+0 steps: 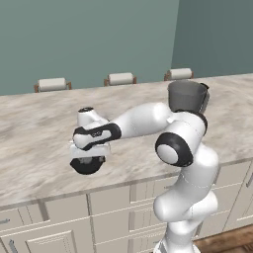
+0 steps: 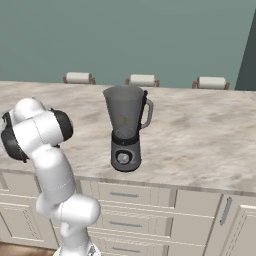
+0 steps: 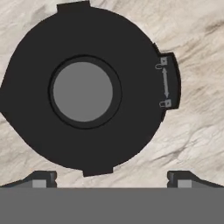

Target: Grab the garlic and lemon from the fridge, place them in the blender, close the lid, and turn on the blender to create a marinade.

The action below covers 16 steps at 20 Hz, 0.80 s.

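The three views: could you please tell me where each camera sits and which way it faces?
Left base view: behind the arm's left, looking forward and down at the counter; the arm reaches left, gripper over the lid.
Right base view: behind the arm's right, facing the blender on the counter; the arm's elbow shows at left.
Hand view: on the hand, looking straight down on the lid; open fingertips at the bottom.
Both base views share the blender, counter and three chair backs.

Black lid [image 3: 87,87] flat on counter; blender [image 2: 126,129] upright, jar open.
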Motion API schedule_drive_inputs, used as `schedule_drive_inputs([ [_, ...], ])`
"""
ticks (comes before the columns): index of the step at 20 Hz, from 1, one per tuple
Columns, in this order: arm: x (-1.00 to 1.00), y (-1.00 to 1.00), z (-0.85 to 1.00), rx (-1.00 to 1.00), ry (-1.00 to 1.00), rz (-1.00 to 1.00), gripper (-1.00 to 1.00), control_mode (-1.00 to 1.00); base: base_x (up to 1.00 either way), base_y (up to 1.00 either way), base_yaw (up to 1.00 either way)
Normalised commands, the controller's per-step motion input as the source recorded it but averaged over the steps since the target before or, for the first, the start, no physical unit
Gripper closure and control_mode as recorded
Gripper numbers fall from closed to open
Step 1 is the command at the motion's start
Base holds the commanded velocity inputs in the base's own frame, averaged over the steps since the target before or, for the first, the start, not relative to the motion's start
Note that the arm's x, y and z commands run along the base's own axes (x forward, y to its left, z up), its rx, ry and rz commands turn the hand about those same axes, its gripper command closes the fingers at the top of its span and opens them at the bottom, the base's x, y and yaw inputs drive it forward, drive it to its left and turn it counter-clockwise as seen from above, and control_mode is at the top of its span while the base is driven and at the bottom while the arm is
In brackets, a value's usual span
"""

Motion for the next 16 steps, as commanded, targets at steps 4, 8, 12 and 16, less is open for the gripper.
schedule_drive_inputs([
  [4,0.14,0.0,-0.28,-0.05,-0.01,0.0,-1.0,-1.0,0.0,0.0,0.0],
  [8,0.08,0.0,-0.42,-0.04,0.0,0.0,-1.0,-1.0,0.0,0.0,0.0],
  [12,0.35,0.13,-0.05,-0.01,0.0,-0.04,-1.0,-1.0,0.0,0.0,0.0],
  [16,0.44,0.12,0.0,-0.01,0.0,-0.08,-1.0,-1.0,0.0,0.0,0.0],
])
